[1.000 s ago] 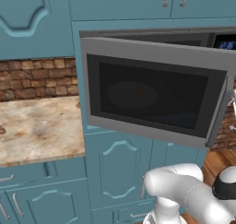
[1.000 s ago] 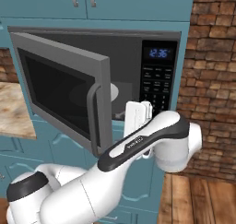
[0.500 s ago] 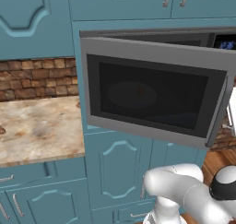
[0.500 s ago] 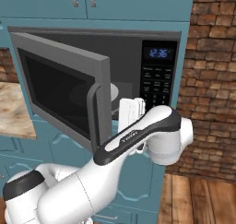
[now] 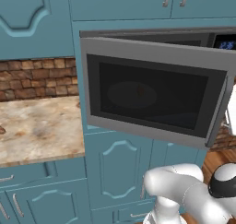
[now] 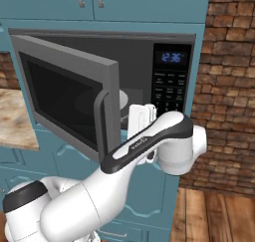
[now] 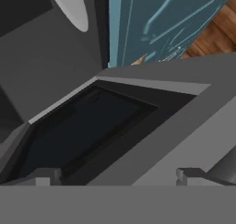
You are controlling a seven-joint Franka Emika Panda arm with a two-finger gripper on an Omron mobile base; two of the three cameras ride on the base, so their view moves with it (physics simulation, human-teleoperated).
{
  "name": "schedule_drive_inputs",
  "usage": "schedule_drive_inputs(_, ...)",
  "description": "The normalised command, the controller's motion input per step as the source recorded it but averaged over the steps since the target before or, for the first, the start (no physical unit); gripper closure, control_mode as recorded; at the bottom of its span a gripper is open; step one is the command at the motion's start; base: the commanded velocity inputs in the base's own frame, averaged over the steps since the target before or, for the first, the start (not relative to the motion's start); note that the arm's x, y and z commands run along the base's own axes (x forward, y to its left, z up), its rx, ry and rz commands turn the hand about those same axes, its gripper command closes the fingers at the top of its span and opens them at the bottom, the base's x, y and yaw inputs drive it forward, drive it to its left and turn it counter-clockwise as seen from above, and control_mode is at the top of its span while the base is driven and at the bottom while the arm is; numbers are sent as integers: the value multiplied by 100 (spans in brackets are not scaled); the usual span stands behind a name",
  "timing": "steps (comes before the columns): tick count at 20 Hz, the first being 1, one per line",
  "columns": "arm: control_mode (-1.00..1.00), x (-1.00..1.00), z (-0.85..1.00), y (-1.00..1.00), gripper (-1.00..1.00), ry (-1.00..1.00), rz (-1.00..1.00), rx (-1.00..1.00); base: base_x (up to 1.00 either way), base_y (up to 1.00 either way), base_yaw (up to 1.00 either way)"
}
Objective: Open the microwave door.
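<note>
My gripper (image 7: 115,174) stands wide, holding nothing, just behind the microwave door (image 6: 64,94), whose free edge swings out ahead of my fingertips. Risk: sweeping on, my wrist could snag the curved handle (image 6: 101,124), or my fingers could slip off the inner face. Count: one microwave (image 6: 164,76), one door, one handle.

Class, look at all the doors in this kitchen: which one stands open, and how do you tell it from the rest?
The grey microwave door with the dark window stands ajar, swung out from the microwave. The teal cabinet doors sit shut, flush.
</note>
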Motion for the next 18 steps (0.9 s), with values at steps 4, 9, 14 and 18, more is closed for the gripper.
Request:
schedule_drive_inputs(4,-100,5,0,0,-100,0,0,1,0,0,0)
schedule_drive_inputs(9,-100,18,0,0,-100,0,0,0,0,0,0)
schedule_drive_inputs(14,-100,7,0,0,-100,0,1,0,0,0,0)
schedule_drive_inputs(18,-100,1,0,0,-100,0,4,0,0,0,0)
